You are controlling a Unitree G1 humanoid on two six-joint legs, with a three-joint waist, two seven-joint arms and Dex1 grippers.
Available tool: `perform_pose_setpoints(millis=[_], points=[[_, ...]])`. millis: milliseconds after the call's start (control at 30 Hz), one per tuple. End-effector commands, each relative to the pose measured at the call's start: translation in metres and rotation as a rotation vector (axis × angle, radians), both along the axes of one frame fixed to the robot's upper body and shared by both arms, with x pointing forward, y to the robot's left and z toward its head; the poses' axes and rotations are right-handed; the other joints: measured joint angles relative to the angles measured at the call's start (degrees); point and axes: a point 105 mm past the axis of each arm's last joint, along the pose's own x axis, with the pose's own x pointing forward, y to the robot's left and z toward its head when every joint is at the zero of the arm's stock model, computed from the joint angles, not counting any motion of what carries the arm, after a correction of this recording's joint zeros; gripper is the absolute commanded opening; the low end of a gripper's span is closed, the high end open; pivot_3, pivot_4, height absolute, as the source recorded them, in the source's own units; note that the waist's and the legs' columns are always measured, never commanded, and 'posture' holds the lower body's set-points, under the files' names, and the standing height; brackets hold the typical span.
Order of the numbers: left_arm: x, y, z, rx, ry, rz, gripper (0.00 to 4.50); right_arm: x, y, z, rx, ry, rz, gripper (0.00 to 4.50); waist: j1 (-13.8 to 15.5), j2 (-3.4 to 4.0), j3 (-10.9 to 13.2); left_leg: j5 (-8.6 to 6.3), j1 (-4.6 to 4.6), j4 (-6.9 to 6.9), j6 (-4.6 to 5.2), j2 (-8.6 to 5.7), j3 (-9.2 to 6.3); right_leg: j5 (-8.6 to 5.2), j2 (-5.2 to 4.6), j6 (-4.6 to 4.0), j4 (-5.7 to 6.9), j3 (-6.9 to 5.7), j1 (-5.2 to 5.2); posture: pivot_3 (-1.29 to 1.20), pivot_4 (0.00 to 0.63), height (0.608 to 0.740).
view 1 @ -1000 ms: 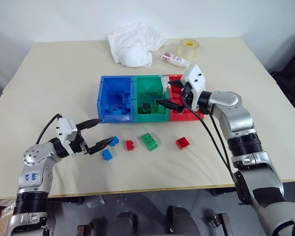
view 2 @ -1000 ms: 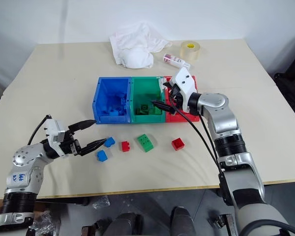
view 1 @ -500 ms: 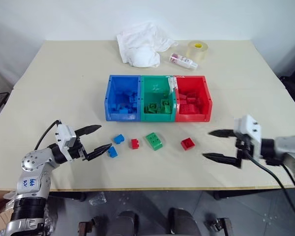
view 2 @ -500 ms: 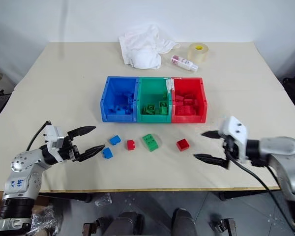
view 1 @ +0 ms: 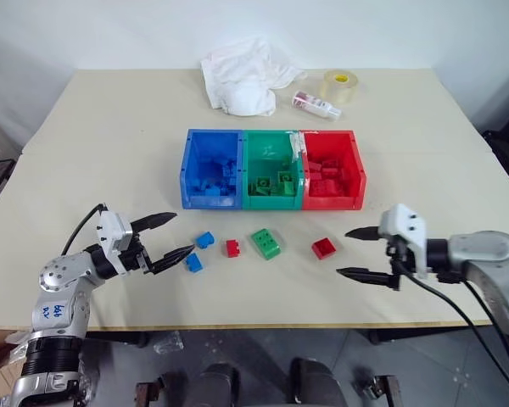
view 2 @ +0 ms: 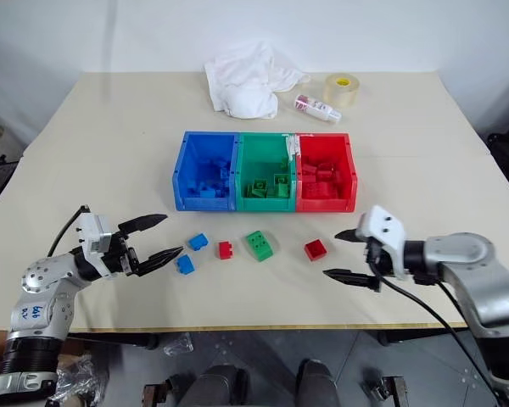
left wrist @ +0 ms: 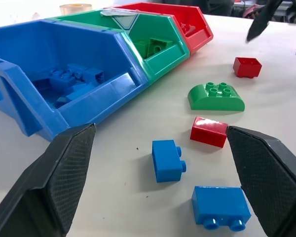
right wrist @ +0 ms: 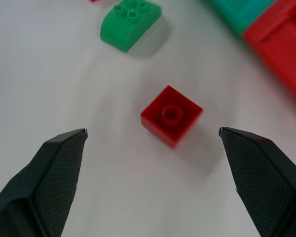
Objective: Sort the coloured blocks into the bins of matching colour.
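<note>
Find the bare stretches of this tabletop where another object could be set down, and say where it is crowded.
Free: the table left of the blue bin, and right of the red bin. Crowded: the front strip of loose blocks between both tools, and the back edge by the white cloth and tape roll.

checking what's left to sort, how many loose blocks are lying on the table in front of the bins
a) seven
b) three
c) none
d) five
d: five lie loose on the table in front of the bins: two blue blocks, a small red block, a green block and another red block.
</note>
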Motion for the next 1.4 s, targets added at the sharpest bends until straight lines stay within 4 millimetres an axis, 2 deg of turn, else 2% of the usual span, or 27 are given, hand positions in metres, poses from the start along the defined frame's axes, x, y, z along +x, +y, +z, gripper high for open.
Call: perform_pose_setpoints(millis=[33, 233, 333, 500, 533, 667, 833, 967, 1033, 1067, 1100, 1233, 1267, 1400], points=[[-0.004, 0.001, 0.009, 0.002, -0.044, 0.009, 4.50, 0.013, 0.007, -0.006, -0.034, -0.017, 0.043, 4.48, 0.01, 0.00, 0.00, 0.00, 0.00, 0.00, 0.00, 0.00, -0.01, 0.00, 0.00, 0.00, 0.00, 0.00, 0.00, 0.00, 0.150, 0.740], [-0.013, 0.005, 0.008, 0.001, -0.046, 0.039, 4.50, 0.029, 0.010, -0.021, -0.093, 0.001, 0.075, 4.48, -0.48, 0.00, 0.00, 0.00, 0.00, -0.01, 0.00, -0.02, -0.05, 0.00, -0.01, 0.00, 0.01, -0.02, 0.00, 0.00, 0.150, 0.740], [-0.017, 0.006, 0.006, -0.002, -0.041, 0.054, 4.50, 0.026, 0.013, -0.017, -0.063, -0.003, 0.108, 3.86, -0.68, 0.00, 0.00, 0.00, 0.00, 0.01, 0.00, 0.01, -0.08, 0.00, 0.00, 0.00, 0.02, -0.05, 0.02, 0.00, 0.150, 0.740], [-0.018, 0.006, 0.005, -0.004, -0.036, 0.059, 4.50, 0.026, 0.016, -0.011, -0.037, -0.025, 0.109, 2.18, -0.66, 0.00, 0.00, 0.00, 0.00, 0.00, -0.01, 0.01, -0.08, 0.00, 0.00, 0.00, 0.02, -0.05, 0.01, 0.00, 0.150, 0.740], [-0.018, 0.005, 0.005, -0.006, -0.036, 0.058, 4.50, 0.026, 0.017, -0.010, -0.033, -0.027, 0.109, 2.04, -0.64, 0.00, 0.00, 0.00, 0.00, 0.00, -0.01, 0.01, -0.08, 0.00, 0.00, 0.00, 0.02, -0.05, 0.02, 0.00, 0.150, 0.740], [-0.015, 0.002, 0.006, -0.010, -0.039, 0.052, 4.50, 0.028, 0.020, 0.006, 0.024, -0.079, 0.085, 2.04, -0.69, 0.00, 0.00, -0.01, 0.00, 0.00, -0.01, 0.01, -0.07, 0.00, 0.00, 0.00, 0.02, -0.04, 0.00, 0.00, 0.150, 0.740], [-0.013, 0.001, 0.005, -0.011, -0.037, 0.043, 4.50, 0.048, 0.019, 0.042, 0.094, -0.205, 0.006, 2.04, -0.72, 0.00, 0.00, -0.01, 0.00, 0.00, -0.02, 0.00, -0.05, 0.00, 0.00, 0.00, 0.03, -0.04, 0.00, 0.00, 0.150, 0.740], [-0.009, -0.002, 0.006, -0.013, -0.039, 0.031, 4.50, 0.085, 0.012, 0.085, 0.156, -0.354, -0.116, 2.04, -0.90, 0.01, 0.00, -0.01, 0.00, 0.00, -0.02, 0.00, -0.03, 0.00, 0.00, 0.00, 0.04, -0.03, -0.03, 0.00, 0.150, 0.740], [-0.007, -0.003, 0.006, -0.013, -0.042, 0.027, 4.50, 0.103, 0.009, 0.100, 0.176, -0.406, -0.174, 2.04, -1.06, 0.01, 0.00, 0.00, 0.01, -0.01, -0.02, 0.00, -0.03, 0.00, 0.00, 0.00, 0.11, -0.03, -0.06, 0.00, 0.150, 0.740], [-0.007, -0.003, 0.007, -0.013, -0.043, 0.026, 4.50, 0.110, 0.009, 0.105, 0.180, -0.419, -0.195, 2.75, -1.16, 0.01, 0.00, 0.00, 0.00, -0.05, -0.02, 0.00, -0.02, 0.00, 0.00, 0.00, 0.09, -0.03, -0.08, 0.00, 0.150, 0.740], [-0.006, -0.004, 0.007, -0.013, -0.043, 0.026, 4.50, 0.115, 0.008, 0.108, 0.185, -0.432, -0.208, 2.97, -1.27, 0.01, 0.00, -0.01, 0.00, -0.07, -0.02, 0.01, -0.05, 0.00, 0.01, 0.00, 0.12, -0.05, -0.08, 0.00, 0.150, 0.740], [-0.006, -0.004, 0.007, -0.013, -0.046, 0.025, 4.50, 0.123, 0.011, 0.111, 0.186, -0.454, -0.202, 4.34, -1.31, 0.01, 0.00, -0.01, 0.00, -0.12, -0.02, -0.06, -0.16, 0.00, 0.00, -0.01, 0.17, -0.08, -0.08, 0.00, 0.150, 0.740], [-0.006, -0.003, 0.008, -0.013, -0.047, 0.026, 4.50, 0.123, 0.013, 0.111, 0.188, -0.457, -0.197, 4.47, -1.38, 0.01, 0.00, -0.01, -0.01, -0.13, -0.02, -0.09, -0.17, 0.00, -0.03, 0.00, 0.20, -0.08, -0.09, 0.00, 0.150, 0.740], [-0.006, -0.002, 0.008, -0.012, -0.045, 0.026, 4.50, 0.122, 0.014, 0.112, 0.192, -0.463, -0.184, 4.47, -2.04, 0.02, 0.01, -0.01, -0.02, -0.10, -0.01, -0.10, -0.16, 0.00, -0.04, 0.00, 0.25, -0.07, -0.10, 0.00, 0.150, 0.740]])
